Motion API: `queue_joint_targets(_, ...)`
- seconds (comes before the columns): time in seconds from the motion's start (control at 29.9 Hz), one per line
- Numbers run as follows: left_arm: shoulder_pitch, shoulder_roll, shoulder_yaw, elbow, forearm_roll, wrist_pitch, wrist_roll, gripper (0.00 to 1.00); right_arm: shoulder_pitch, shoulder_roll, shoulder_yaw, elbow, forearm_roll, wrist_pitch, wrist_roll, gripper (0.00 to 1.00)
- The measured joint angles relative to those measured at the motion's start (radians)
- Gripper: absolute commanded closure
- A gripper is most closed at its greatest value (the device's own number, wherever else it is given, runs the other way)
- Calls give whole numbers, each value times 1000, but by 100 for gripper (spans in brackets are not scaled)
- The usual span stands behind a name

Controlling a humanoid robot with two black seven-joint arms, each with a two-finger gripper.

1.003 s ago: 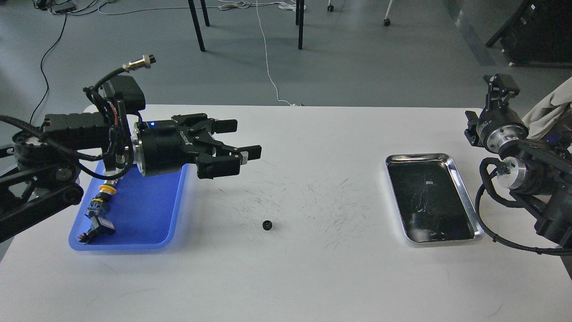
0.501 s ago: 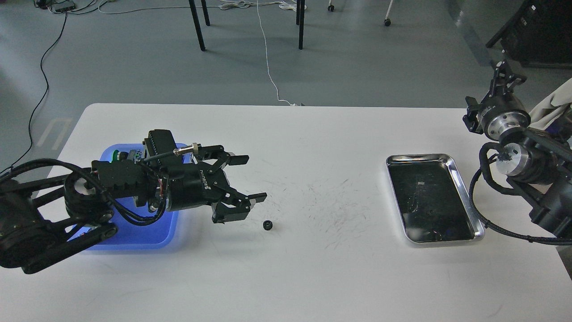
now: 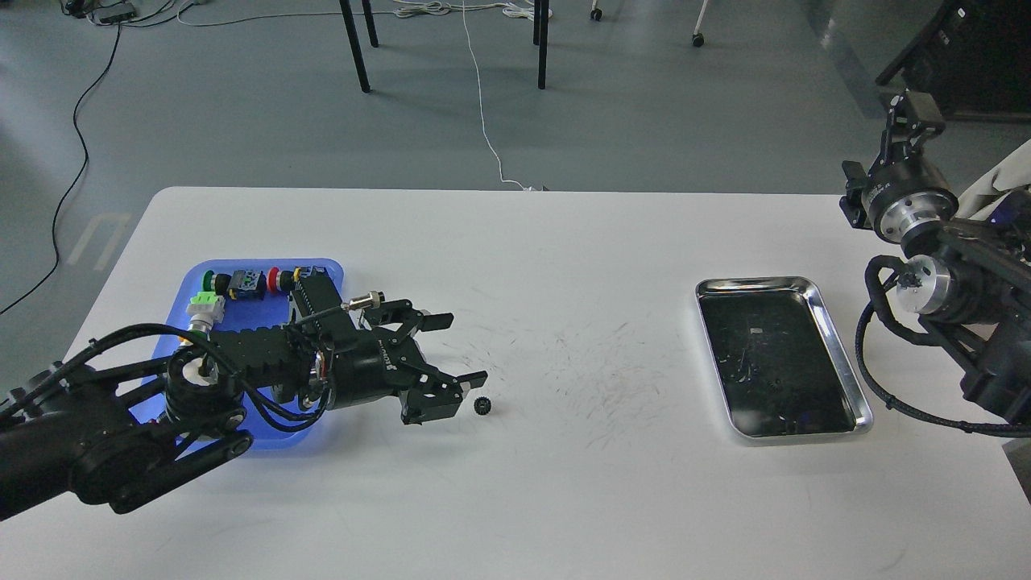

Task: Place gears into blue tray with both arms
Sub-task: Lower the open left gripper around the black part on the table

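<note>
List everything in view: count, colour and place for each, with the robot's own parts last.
gear: one, black, on the white table near its middle, just right of the left gripper's fingertips.
blue tray: one, blue, left part of the table, partly under the left arm.
push-button switches: several, with green, red and yellow parts, along the tray's far end; exact count unclear.
silver tray: one, shiny metal with a dark inside, right part of the table.
table: one, white, with dark scuff marks in the middle.
chair or stand legs: several, black, on the grey floor behind.
cables: white and black, on the floor.
left gripper: black, open, still well above the table, near the gear.
right gripper: black, raised at the right edge; opening unclear.
</note>
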Motion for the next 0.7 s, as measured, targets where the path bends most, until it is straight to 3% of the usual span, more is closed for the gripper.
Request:
queue_joint_targets(0.17, 56, -50, 0, 77, 44, 86, -16, 8, 12, -6, -6, -2, -25, 0, -4, 2)
queue_joint_targets(0.33, 108, -57, -9, 90, 49, 117, -20, 17, 15, -1, -11, -2, -32, -2, -4, 2)
queue_joint_targets(0.7, 132, -112, -16, 132, 49, 142, -37, 23, 15, -2, -12, -1, -34, -6, -6, 2)
